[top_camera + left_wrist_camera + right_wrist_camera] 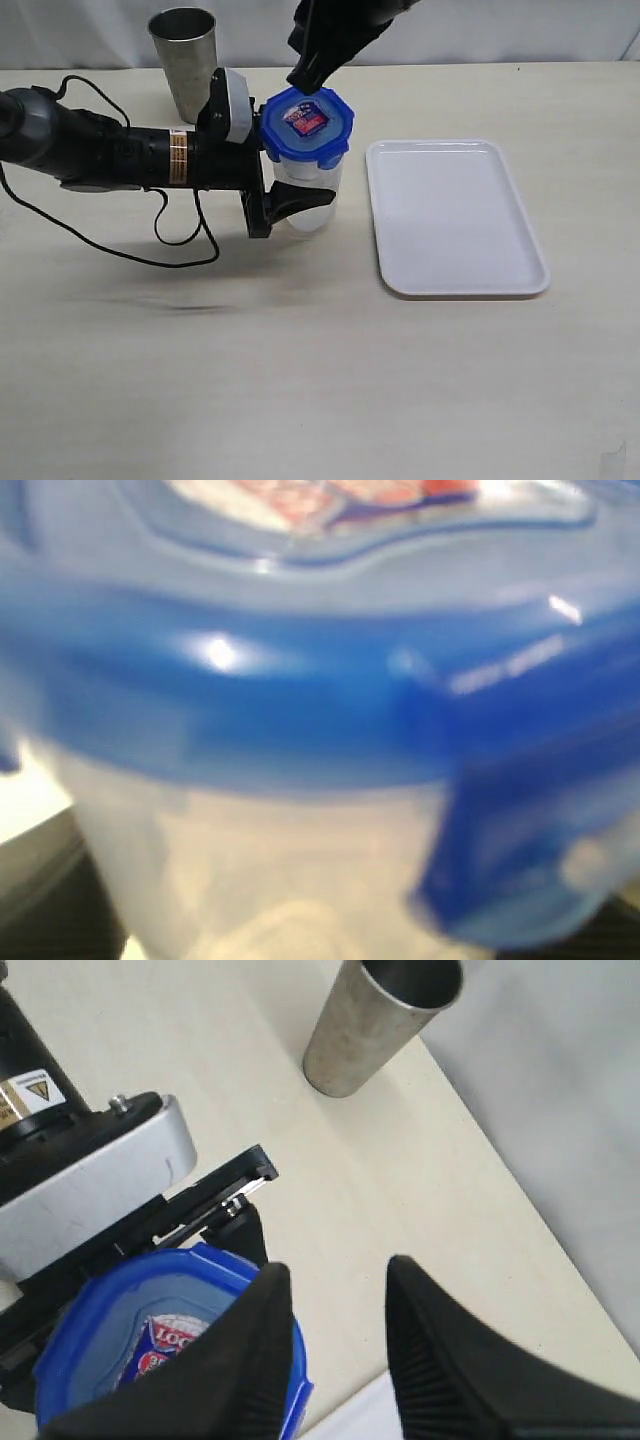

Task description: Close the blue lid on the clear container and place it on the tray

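Observation:
The clear container [318, 210] is held above the table left of the tray [455, 215], with the blue lid [306, 124] sitting on its mouth, red-and-white label up. My left gripper [303, 192] reaches in from the left and is shut on the container's body below the lid. In the left wrist view the lid [300, 690] and the container [260, 870] fill the picture, blurred. My right gripper [304, 84] comes down from the back and is open, one finger over the lid's [120, 1330] far rim. Nothing is between the right gripper's [337, 1268] fingers.
A grey steel cup [186, 58] stands upright behind the left arm, seen also in the right wrist view as the steel cup [375, 1020]. A black cable [150, 240] loops on the table under the left arm. The tray holds nothing.

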Controlling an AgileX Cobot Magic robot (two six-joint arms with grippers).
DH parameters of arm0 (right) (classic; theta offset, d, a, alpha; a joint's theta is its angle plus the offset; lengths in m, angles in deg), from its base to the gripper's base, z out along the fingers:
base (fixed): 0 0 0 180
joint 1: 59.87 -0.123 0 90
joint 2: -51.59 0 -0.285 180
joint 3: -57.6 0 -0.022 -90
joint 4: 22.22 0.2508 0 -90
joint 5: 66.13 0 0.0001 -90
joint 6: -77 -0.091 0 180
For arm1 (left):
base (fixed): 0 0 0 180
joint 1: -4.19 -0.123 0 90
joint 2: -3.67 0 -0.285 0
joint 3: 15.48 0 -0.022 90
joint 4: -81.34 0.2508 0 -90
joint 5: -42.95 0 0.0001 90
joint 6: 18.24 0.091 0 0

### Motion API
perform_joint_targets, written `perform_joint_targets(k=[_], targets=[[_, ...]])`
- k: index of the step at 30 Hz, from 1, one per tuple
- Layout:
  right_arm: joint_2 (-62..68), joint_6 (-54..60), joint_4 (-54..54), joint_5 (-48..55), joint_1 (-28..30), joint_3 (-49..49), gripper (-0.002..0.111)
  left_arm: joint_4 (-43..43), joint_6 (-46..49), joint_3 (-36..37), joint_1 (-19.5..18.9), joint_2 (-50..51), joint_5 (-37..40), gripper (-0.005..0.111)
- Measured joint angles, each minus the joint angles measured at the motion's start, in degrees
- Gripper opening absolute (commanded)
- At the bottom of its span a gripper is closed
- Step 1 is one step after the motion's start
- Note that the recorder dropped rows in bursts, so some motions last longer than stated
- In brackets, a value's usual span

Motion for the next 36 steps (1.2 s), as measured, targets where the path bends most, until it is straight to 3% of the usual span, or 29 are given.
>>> perform_joint_targets(k=[4,13,28,36], targets=[[-1.7,-2.9,0.1,-0.3,0.0,0.0,0.004,-1.6,-5.2,0.0,0.2,0.1,0.3,0.000],[-9.4,-8.2,0.7,-11.6,0.0,-7.1,0.005,-4.9,-10.0,0.0,0.3,0.1,0.7,0.000],[-35.7,-14.7,2.6,-43.7,0.0,-41.9,0.005,-5.9,-10.6,0.0,0.3,0.1,2.1,0.000],[-51.9,-16.5,5.1,-47.4,0.0,-52.9,0.005,-5.9,-10.6,0.0,0.3,0.1,2.3,0.000]])
